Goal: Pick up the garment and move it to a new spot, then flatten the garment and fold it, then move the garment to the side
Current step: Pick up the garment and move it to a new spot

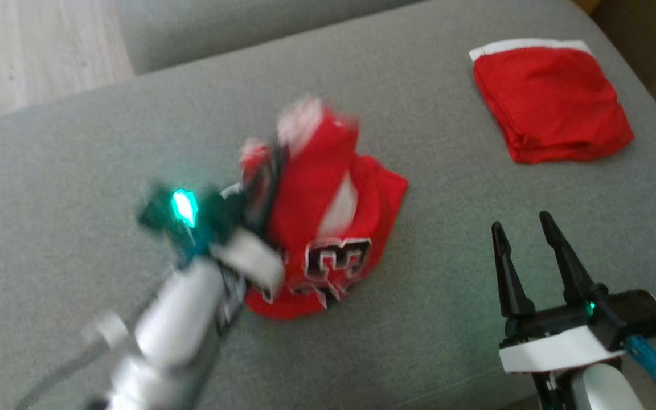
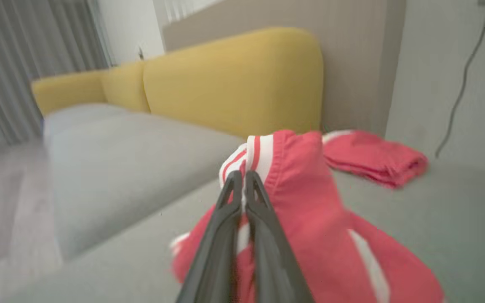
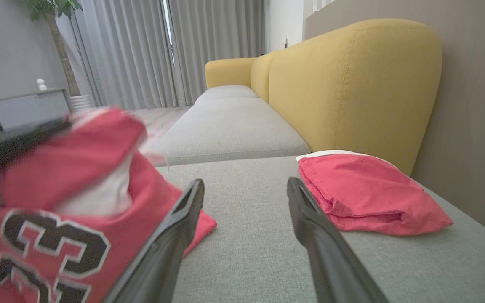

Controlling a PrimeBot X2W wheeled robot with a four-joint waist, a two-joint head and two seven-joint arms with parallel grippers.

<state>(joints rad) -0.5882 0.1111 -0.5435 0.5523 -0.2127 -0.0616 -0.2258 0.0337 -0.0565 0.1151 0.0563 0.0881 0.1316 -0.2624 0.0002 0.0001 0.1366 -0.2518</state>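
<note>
The garment (image 1: 328,228) is a red jersey with white trim and a black-and-white number, bunched on the grey sofa seat (image 1: 77,188). My left gripper (image 1: 268,165) is shut on its upper edge and holds that part lifted; the motion blurs it. In the left wrist view the closed fingers (image 2: 242,185) pinch the white-striped hem of the garment (image 2: 301,198). My right gripper (image 1: 524,225) stands open to the right of the garment, apart from it, with nothing between its fingers (image 3: 183,214). The garment (image 3: 65,210) shows at the left of the right wrist view.
A second red cloth (image 1: 550,99), folded, lies at the back right of the seat (image 3: 364,193). A yellow sofa backrest (image 3: 352,80) rises behind it. Wooden floor (image 1: 32,51) lies past the seat's far left edge.
</note>
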